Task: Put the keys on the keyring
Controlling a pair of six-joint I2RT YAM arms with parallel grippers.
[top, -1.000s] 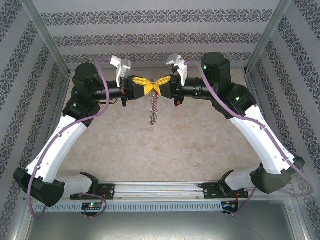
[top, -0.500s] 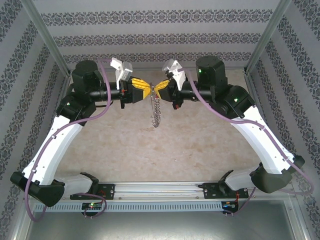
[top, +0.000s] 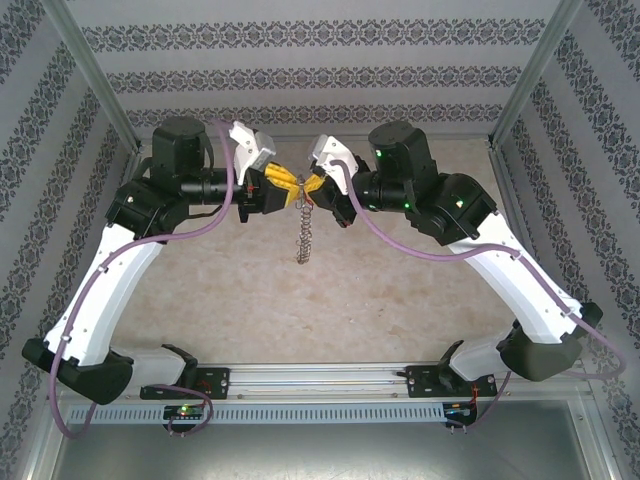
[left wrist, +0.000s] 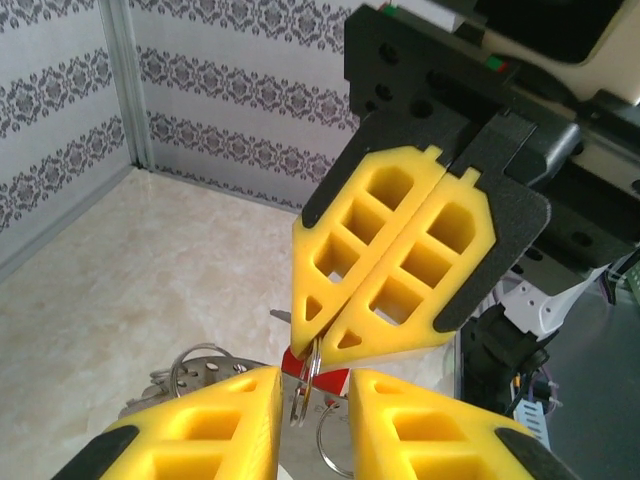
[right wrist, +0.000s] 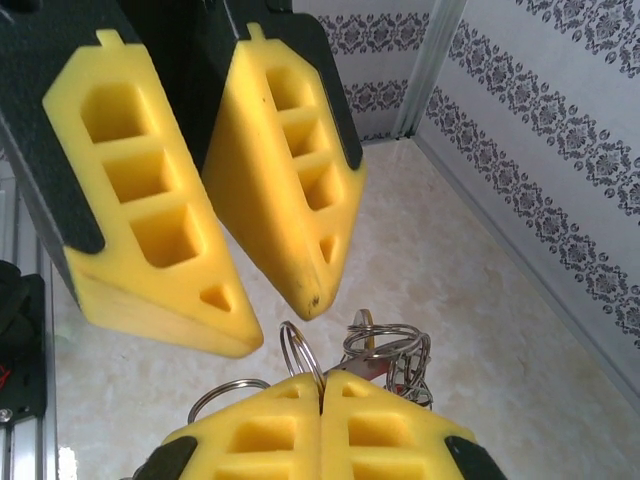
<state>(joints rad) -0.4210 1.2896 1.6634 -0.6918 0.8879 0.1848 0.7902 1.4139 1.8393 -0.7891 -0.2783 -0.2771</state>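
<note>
left end effector [top: 290,183], upper centre, stands narrowly parted, gripping nothing. right end effector [top: 314,187] is pinched onto the keyring [top: 304,228], which dangles above the tabletop [top: 400,290]. red key [left wrist: 297,362] hangs there; probably more threading remains.

- The right gripper [right wrist: 322,388] sits at the bottom edge, its yellow fingers pressed together on one upright silvery loop of the keyring [right wrist: 298,352].
- More of the keyring's rings bunch just right of that loop.
- The left gripper [right wrist: 275,325] reaches down from above, fingers parted, its tips near the loop.
- Beneath lies a beige table [right wrist: 480,390].
</note>
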